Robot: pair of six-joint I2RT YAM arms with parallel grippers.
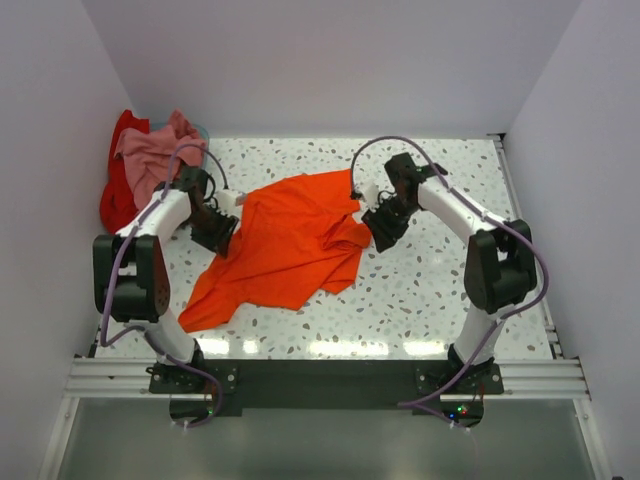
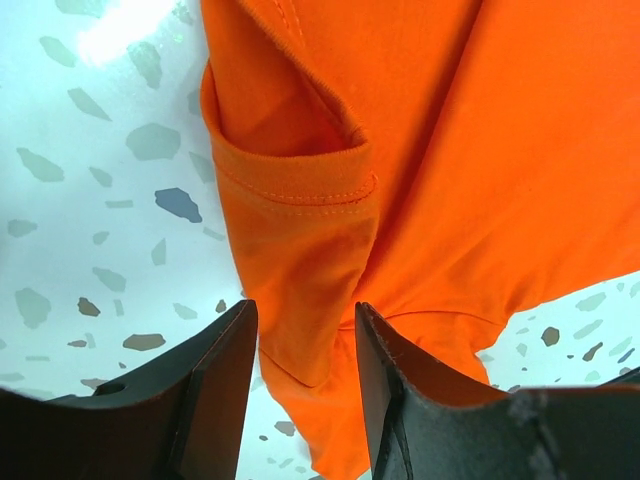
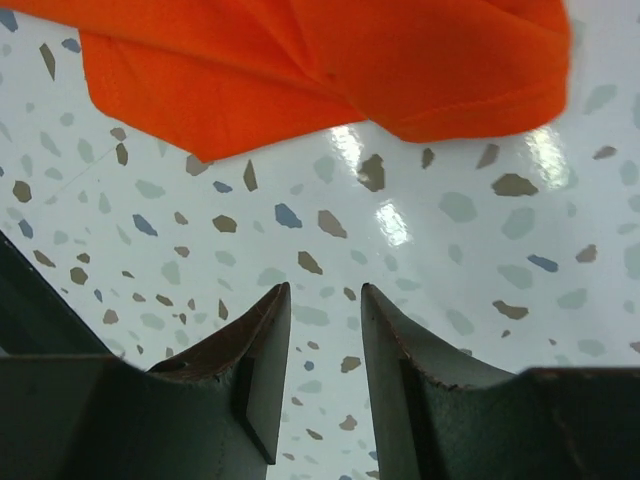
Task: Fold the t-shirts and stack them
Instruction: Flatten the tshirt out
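Note:
The bright orange t-shirt (image 1: 285,245) lies crumpled and partly spread in the middle of the speckled table. My left gripper (image 1: 217,232) is at its left edge, open, with a sleeve fold (image 2: 300,260) lying between the jaws but not clamped. My right gripper (image 1: 382,228) is at the shirt's right edge, open and empty over bare table; the orange hem (image 3: 330,80) lies just beyond its fingertips. The dusty pink t-shirt (image 1: 155,155) is bunched on top of the red t-shirt (image 1: 118,190) at the far left.
White walls close in the table on the left, back and right. A metal rail (image 1: 320,375) runs along the near edge by the arm bases. Bare table (image 1: 440,290) lies right of the orange shirt.

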